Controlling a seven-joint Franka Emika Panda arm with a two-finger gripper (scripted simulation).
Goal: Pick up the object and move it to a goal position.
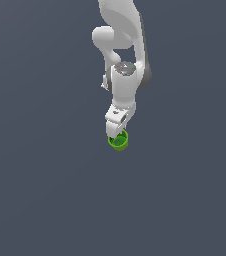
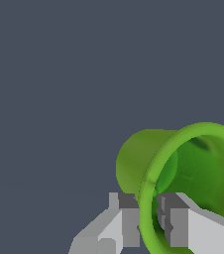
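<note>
The object, a small bright green cup [image 1: 119,142], hangs at the tip of my white gripper [image 1: 116,133] near the middle of the exterior view. In the wrist view the cup [image 2: 142,155] is tilted, with its open mouth and darker green inside showing. My gripper [image 2: 148,204] is shut on the cup's rim wall. One of the grey fingers [image 2: 129,223] presses the outside and the other sits inside the mouth. No mark of the goal position shows in either view.
A uniform dark grey-blue surface [image 1: 45,190] fills both views. The arm's white links [image 1: 122,40] come down from the top of the exterior view.
</note>
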